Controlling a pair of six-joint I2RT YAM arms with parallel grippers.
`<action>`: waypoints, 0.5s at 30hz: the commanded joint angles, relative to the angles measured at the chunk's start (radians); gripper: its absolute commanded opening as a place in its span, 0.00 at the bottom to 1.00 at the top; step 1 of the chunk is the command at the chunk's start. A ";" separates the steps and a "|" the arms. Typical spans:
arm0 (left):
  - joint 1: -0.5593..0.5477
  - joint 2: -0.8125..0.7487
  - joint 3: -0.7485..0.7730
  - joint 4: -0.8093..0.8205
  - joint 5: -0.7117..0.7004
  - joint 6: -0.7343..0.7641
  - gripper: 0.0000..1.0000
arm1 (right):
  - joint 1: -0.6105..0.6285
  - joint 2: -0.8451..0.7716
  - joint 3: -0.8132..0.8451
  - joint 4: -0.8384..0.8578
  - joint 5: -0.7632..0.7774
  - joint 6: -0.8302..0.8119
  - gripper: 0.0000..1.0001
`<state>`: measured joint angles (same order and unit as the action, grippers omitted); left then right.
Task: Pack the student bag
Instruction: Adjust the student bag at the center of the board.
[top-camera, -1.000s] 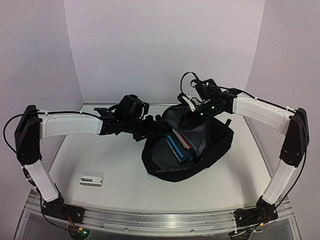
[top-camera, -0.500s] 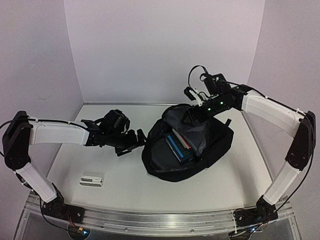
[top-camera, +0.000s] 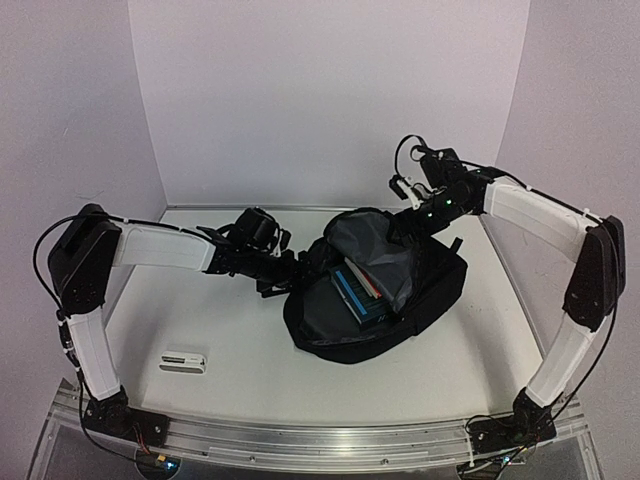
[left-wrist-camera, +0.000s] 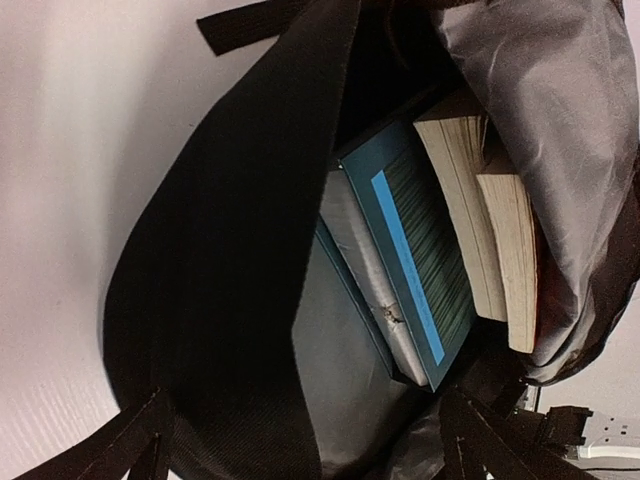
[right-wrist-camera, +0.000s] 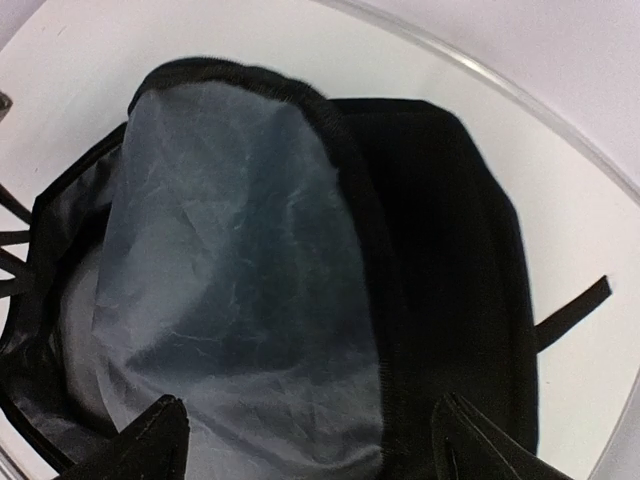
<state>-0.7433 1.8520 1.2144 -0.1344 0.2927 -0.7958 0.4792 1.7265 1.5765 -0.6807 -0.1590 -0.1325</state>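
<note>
– Student bag (top-camera: 440, 290) first. Where is it?

– It lies flat on the white table (top-camera: 200, 300). It is big, black and soft, and its mouth is wide open.

– What is in the student bag?

– Books (top-camera: 360, 292). They stand side by side in the mouth. The left wrist view shows a dark blue book (left-wrist-camera: 410, 250) with a light blue stripe. On one side of it are two paper books (left-wrist-camera: 490, 230) with yellowish pages. On its other side a grey flat thing (left-wrist-camera: 355, 265) lies against it.

– Where is the left gripper?

– The left gripper (top-camera: 285, 272) is at the left edge of the bag, right by the mouth. I cannot tell if it touches the cloth. Its two fingers (left-wrist-camera: 135, 440) stand far apart and they hold nothing.

– And the right gripper?

– The right gripper (top-camera: 403, 222) hangs over the back of the bag, near the top of the grey lining flap (right-wrist-camera: 240, 280) that stands up there. Its fingers (right-wrist-camera: 150, 445) are spread wide as well. The flap is under them, not pinched.

– Anything else?

– A small white thing (top-camera: 183, 360) lies on the table, well apart from the bag, to the bag's left and nearer the arm bases. A black strap (right-wrist-camera: 575, 305) sticks out from the bag's side onto the table.
</note>
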 joint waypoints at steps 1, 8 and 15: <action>-0.001 0.041 0.049 0.067 0.078 0.009 0.89 | 0.004 0.050 0.018 -0.063 -0.196 -0.007 0.77; 0.000 0.039 0.033 0.100 0.070 -0.014 0.82 | 0.008 0.005 0.010 -0.085 -0.489 0.006 0.49; 0.020 0.022 0.003 0.110 0.065 -0.032 0.76 | 0.034 -0.063 0.010 -0.083 -0.398 0.014 0.62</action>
<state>-0.7369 1.8980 1.2221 -0.0783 0.3480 -0.8173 0.5025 1.7539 1.5703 -0.7596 -0.6052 -0.1253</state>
